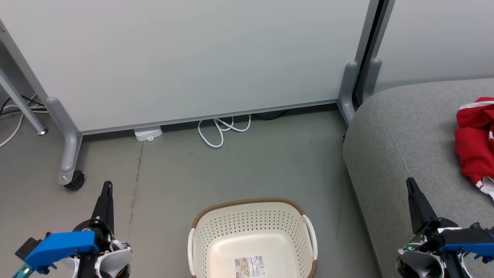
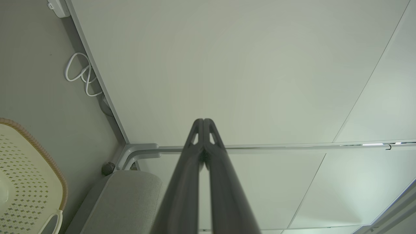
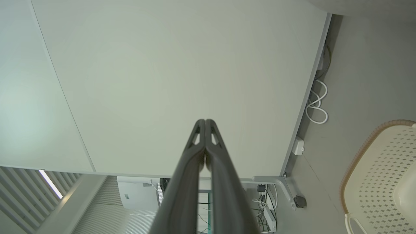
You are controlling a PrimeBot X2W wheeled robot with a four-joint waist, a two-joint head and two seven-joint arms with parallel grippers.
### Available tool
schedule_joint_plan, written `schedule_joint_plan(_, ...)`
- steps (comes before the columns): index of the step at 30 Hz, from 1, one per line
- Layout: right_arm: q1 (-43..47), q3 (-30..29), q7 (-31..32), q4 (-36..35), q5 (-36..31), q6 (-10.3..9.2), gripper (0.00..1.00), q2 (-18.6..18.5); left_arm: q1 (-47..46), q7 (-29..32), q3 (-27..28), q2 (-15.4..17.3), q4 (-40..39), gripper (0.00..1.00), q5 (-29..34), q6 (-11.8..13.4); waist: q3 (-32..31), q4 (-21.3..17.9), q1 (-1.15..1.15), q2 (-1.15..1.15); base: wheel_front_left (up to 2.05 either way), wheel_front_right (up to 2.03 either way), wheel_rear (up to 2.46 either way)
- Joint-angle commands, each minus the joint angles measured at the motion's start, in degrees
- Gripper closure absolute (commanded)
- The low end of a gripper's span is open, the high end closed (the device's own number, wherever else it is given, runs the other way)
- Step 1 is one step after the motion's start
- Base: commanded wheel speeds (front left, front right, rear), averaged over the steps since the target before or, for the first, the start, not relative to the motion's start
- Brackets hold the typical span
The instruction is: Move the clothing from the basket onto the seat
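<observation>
The cream basket [image 1: 252, 220] with a brown rim stands on the floor at the bottom centre; only a label lies on its bottom. Red clothing [image 1: 475, 143] with white trim lies bunched on the grey seat [image 1: 401, 139] at the right edge. My left gripper [image 1: 107, 186] is shut at the lower left, over bare floor, well left of the basket. My right gripper [image 1: 410, 182] is shut at the lower right, above the seat's front part, short of the clothing. In the wrist views both grippers [image 2: 203, 121] [image 3: 205, 121] point at the white panel with fingers pressed together, and the basket [image 2: 29, 175] [image 3: 380, 169] sits at the side.
A white partition panel [image 1: 185, 58] on grey castor feet [image 1: 71, 170] stands behind the basket. A white cable loop [image 1: 222, 129] and a white power block [image 1: 148, 133] lie at its base. Grey floor surrounds the basket.
</observation>
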Motion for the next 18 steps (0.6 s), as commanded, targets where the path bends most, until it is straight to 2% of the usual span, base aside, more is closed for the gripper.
schedule_joint_plan(1,-0.81,-0.09,0.14,0.07,0.15,0.04,1.0,-0.23,-0.57,0.26,0.14,-0.09,-0.25,1.0,-0.13,-0.12,0.0,0.0,0.0,0.0,0.0,0.0,0.0)
schedule_joint_plan(18,-0.8,-0.08,0.14,0.07,0.15,0.04,1.0,-0.23,-0.56,0.23,0.11,-0.09,-0.26,1.0,-0.15,-0.12,0.0,0.0,0.0,0.0,0.0,0.0,0.0)
